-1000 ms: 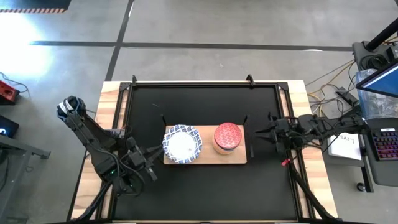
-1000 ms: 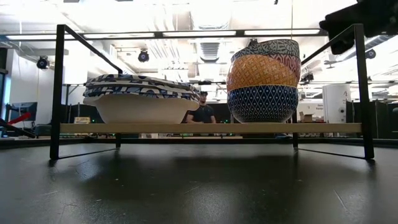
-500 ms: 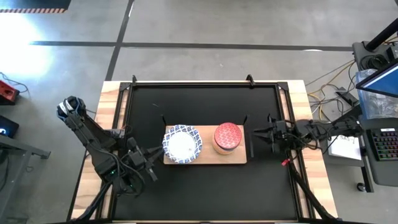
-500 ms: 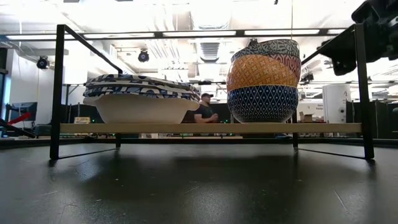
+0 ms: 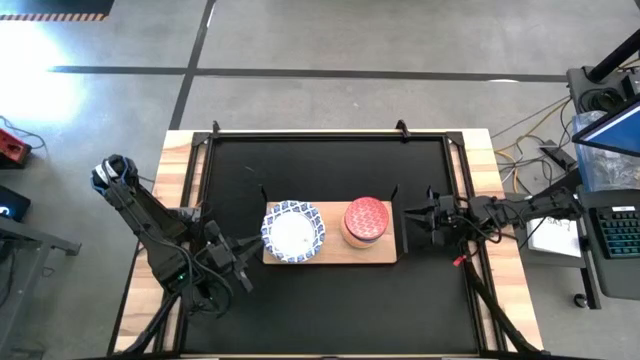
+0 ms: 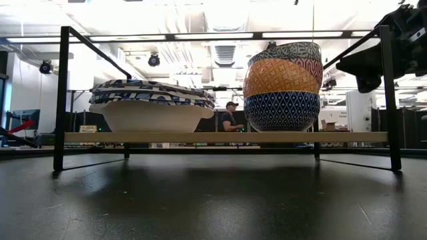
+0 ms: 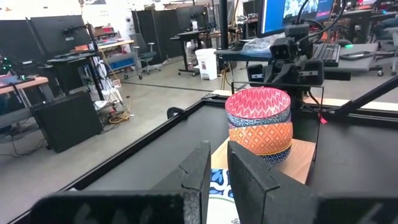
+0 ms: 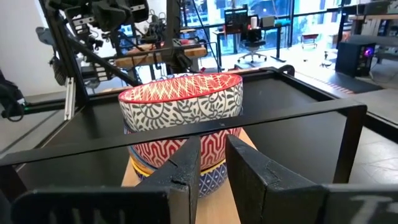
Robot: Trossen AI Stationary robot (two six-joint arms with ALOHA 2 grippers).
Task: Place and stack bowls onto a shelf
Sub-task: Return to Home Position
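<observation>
The light-wood shelf (image 5: 385, 252) sits on a black metal frame in the middle of the table. On its left half rests a stack of wide blue-and-white bowls (image 5: 293, 231) (image 6: 150, 107). On its right half stands a stack of smaller bowls (image 5: 367, 220) (image 6: 282, 87) (image 8: 183, 118), red-patterned on top, with orange and blue below. My left gripper (image 5: 245, 258) (image 7: 217, 177) waits, shut, off the shelf's left near corner. My right gripper (image 5: 415, 214) (image 8: 211, 171) (image 6: 373, 63) is shut, empty, just off the shelf's right end, facing the small stack.
The black frame's posts (image 6: 61, 93) and rails (image 8: 186, 134) stand around and above the shelf. A rail crosses between my right gripper and the small stack. A desk with a keyboard (image 5: 618, 230) lies past the table's right edge. A person (image 6: 230, 117) is far behind.
My right gripper has come down from high above the shelf's right end and has drifted slightly toward the small stack, staying shut. The bowls and my left arm have kept still. The person in the room behind has walked to the right.
</observation>
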